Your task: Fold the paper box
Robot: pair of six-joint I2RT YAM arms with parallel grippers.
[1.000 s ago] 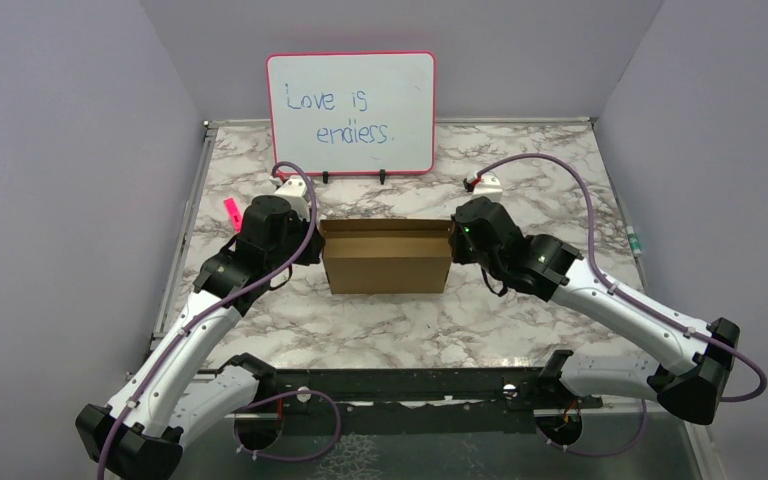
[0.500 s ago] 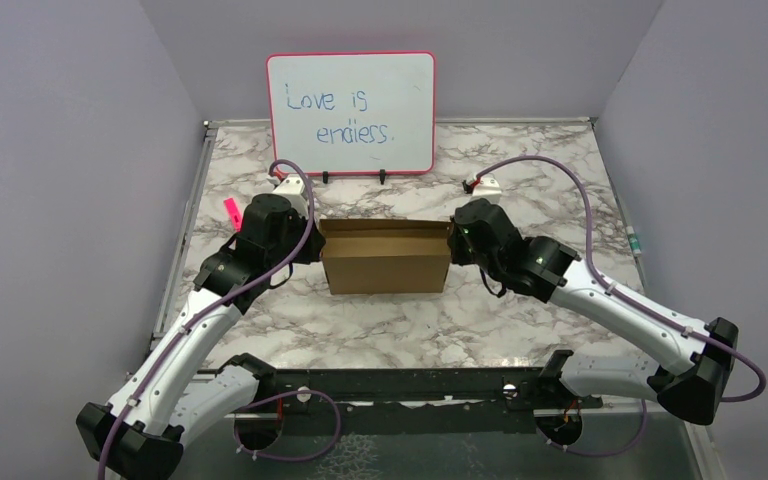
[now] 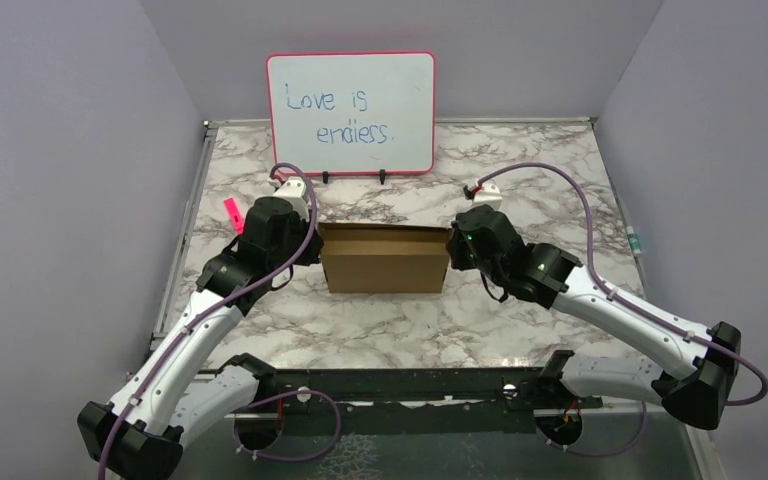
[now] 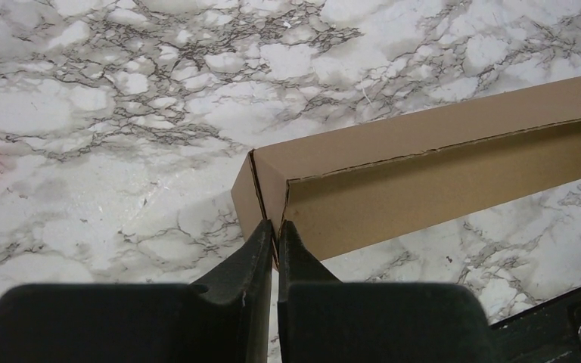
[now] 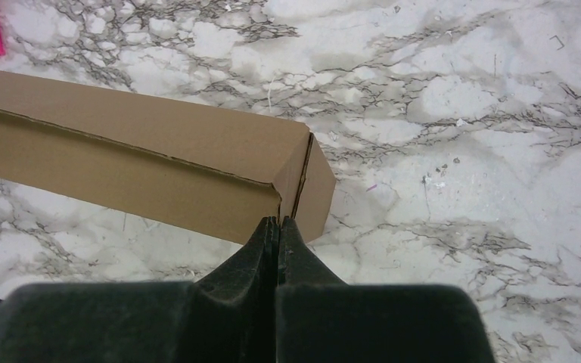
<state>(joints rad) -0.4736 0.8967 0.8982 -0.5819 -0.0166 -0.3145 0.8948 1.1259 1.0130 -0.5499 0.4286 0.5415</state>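
Two arms rise from the bottom edge of the overhead view over the marble table. One paper box sits mid-frame between them, its top open. The left gripper pinches the box's left end wall, and the right gripper pinches its right end corner, fingers almost meeting. One pink tag lies at centre left. One whiteboard stands at top centre.
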